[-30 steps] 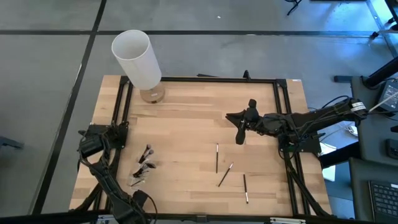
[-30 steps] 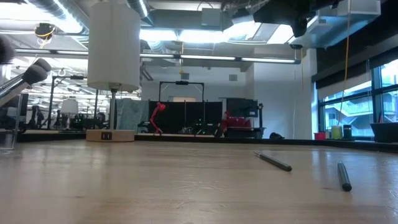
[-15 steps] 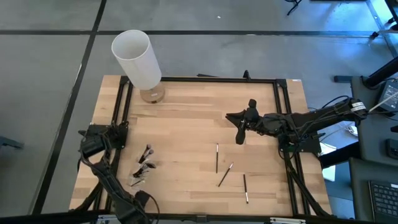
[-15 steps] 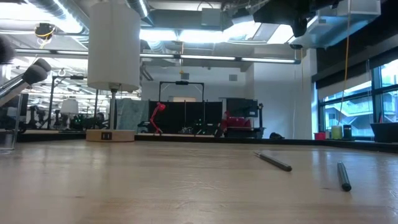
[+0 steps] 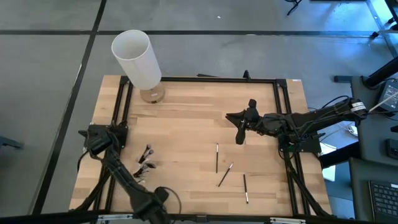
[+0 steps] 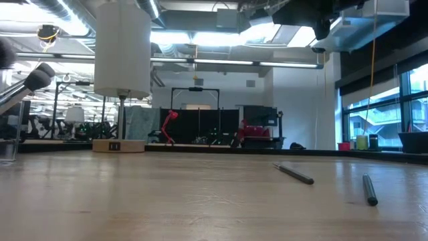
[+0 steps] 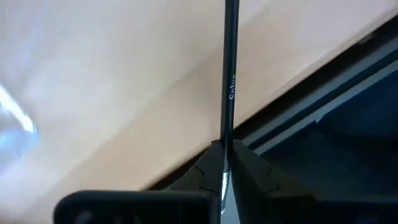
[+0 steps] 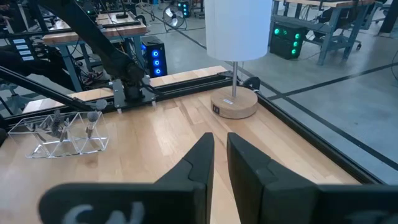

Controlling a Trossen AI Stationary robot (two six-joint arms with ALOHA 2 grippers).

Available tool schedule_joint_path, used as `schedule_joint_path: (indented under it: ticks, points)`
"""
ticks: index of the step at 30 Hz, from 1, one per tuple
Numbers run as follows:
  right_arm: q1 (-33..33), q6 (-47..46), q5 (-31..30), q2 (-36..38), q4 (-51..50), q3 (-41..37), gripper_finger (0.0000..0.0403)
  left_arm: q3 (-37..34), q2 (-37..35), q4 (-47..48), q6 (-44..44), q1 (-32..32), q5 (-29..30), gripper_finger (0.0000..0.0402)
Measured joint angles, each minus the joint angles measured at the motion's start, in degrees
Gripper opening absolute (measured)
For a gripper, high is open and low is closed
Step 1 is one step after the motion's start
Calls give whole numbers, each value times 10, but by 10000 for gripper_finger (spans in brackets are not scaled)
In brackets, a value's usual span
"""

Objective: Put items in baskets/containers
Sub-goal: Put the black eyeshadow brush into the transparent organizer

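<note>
the clear container [image 8: 59, 132] stands upright near the left edge of the wooden table [image 5: 186, 124], with several makeup brushes [image 5: 145, 163] in it, and three more brushes [image 5: 217, 157] lie loose on the right half of the table. the left gripper [image 7: 224, 163] is at the near edge of the table and has its fingers closed on one thin dark brush [image 7: 229, 81]. the right gripper [image 5: 240, 129] hangs over the right half of the table with its fingers nearly together and nothing between them.

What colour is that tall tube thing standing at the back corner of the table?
White: the tall white cylinder on a round tan wooden base, clearest in the high view.
</note>
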State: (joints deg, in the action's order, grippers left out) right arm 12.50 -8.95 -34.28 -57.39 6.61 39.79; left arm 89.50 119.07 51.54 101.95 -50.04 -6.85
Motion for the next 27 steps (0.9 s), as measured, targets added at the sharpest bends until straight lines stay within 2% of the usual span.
schedule_joint_path:
  ticks: [10, 17, 22, 27]
  points:
    - [2, 4, 10, 0, -9, 8, 45, 22, -1, 8, -190, 85, 49, 19]
    - [2, 4, 10, 6, -28, 8, 45, 32, -2, 65, -343, 141, 77, 19]
    - [2, -14, 21, 43, -81, 8, 45, 45, -2, 121, -459, 165, 145, 19]
    - [-8, -62, 68, 91, -192, 7, 45, 67, -2, 168, -586, 176, 236, 19]
